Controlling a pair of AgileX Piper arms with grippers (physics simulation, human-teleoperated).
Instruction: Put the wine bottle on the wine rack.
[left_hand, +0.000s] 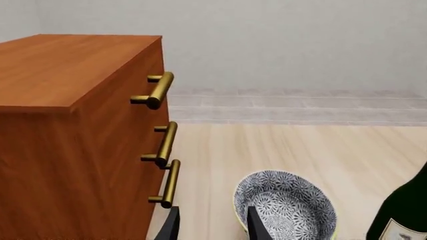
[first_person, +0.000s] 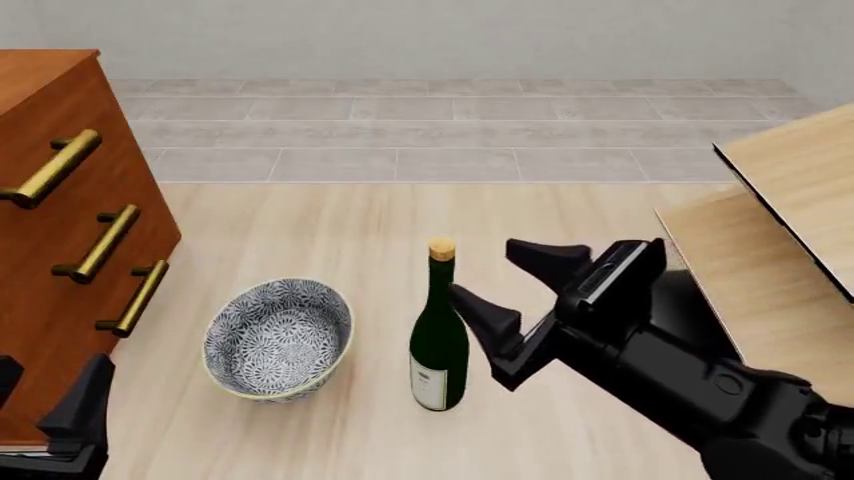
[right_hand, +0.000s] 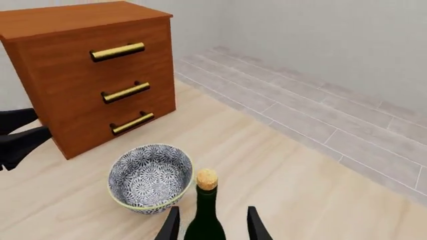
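The dark green wine bottle (first_person: 438, 345) stands upright on the table with its tan cork up, just right of the bowl. My right gripper (first_person: 486, 272) is open and hangs close to the right of the bottle's neck, not touching it. In the right wrist view the wine bottle (right_hand: 204, 216) shows lined up between the two fingers (right_hand: 257, 226). The wine rack (first_person: 781, 215), made of pale slanted wood panels, is at the right edge. My left gripper (first_person: 48, 388) is open and low at the near left, by the cabinet. The left wrist view catches the wine bottle (left_hand: 402, 212) at its edge.
A blue-and-white patterned bowl (first_person: 278, 337) sits left of the bottle. A reddish-brown cabinet (first_person: 54, 290) with three brass handles fills the left side. Pale wood table (first_person: 334, 220) stretches behind the bottle to a grey tiled floor (first_person: 441, 130).
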